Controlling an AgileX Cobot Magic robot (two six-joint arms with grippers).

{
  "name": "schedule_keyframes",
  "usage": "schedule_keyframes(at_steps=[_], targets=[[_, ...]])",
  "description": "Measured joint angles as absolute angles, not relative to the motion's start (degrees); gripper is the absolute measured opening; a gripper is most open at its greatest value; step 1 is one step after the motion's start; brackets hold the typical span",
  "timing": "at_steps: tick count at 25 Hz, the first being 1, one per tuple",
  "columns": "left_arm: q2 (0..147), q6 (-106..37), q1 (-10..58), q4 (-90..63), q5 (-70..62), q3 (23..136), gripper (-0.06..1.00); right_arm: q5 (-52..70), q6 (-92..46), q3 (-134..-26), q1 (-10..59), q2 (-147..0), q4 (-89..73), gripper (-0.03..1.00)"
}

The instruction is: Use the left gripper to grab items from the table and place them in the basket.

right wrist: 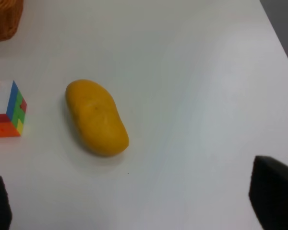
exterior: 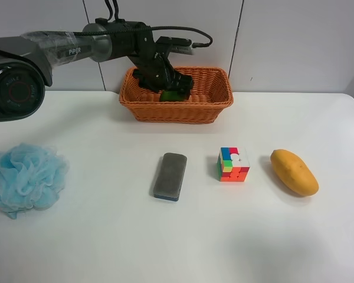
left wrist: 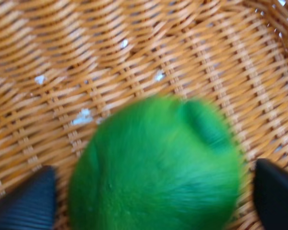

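Left gripper (exterior: 167, 82) is down inside the basket (exterior: 176, 110), which sits at the desk's (exterior: 106, 253) wall-side edge, about mid-length. The green fruit (left wrist: 156, 167) is between the fingers (left wrist: 24, 203), over the woven floor. The left wrist view shows a sliver of wicker on either side of the fruit, so the fingers read as spread just wider than it, not clamping. The fruit is smeared there, so I can't tell whether it's resting on the weave or mid-drop.

My read of the step: release. Open fully before you lift. Go straight up and clear the rim before any sideways move. The fruit is roundish and may roll, but the basket walls should contain it.

Right gripper (right wrist: 134, 199): fingers wide, nothing between them, over the desk near the yellow mango (right wrist: 97, 117) and puzzle cube (right wrist: 7, 110). Keep it out of this.

Four to go: pouf (exterior: 28, 177) by the desk edge at the exterior high view's left, then sponge (exterior: 170, 175), cube and yellow mango in a row mid-desk.
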State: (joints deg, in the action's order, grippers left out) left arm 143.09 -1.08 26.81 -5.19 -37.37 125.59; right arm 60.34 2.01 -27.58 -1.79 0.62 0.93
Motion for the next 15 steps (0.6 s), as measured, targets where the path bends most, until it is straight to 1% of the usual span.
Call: schedule_keyframes(at_steps=[1, 3, 8, 11, 15], targets=[[143.09, -1.08, 26.81, -5.26, -37.3, 125.59, 0.95, 60.34, 2.01, -27.58, -1.79, 0.62, 0.93, 0.99], [143.09, -1.08, 26.81, -5.38, -37.2, 125.59, 0.98, 60.34, 2.01, -27.58, -1.79, 0.62, 0.93, 0.99], [141.36, -1.08, 26.81, -5.45, -38.53, 125.59, 0.99, 60.34, 2.01, -27.58, -1.79, 0.62, 0.93, 0.99], [138.21, -1.03, 26.81, -5.4, -43.01, 125.59, 0.99, 60.34, 2.01, -27.58, -1.79, 0.62, 0.93, 0.99], [132.0, -0.92, 26.42, -5.4, -53.12, 125.59, 0.99, 60.34, 2.01, -27.58, -1.79, 0.62, 0.93, 0.99]])
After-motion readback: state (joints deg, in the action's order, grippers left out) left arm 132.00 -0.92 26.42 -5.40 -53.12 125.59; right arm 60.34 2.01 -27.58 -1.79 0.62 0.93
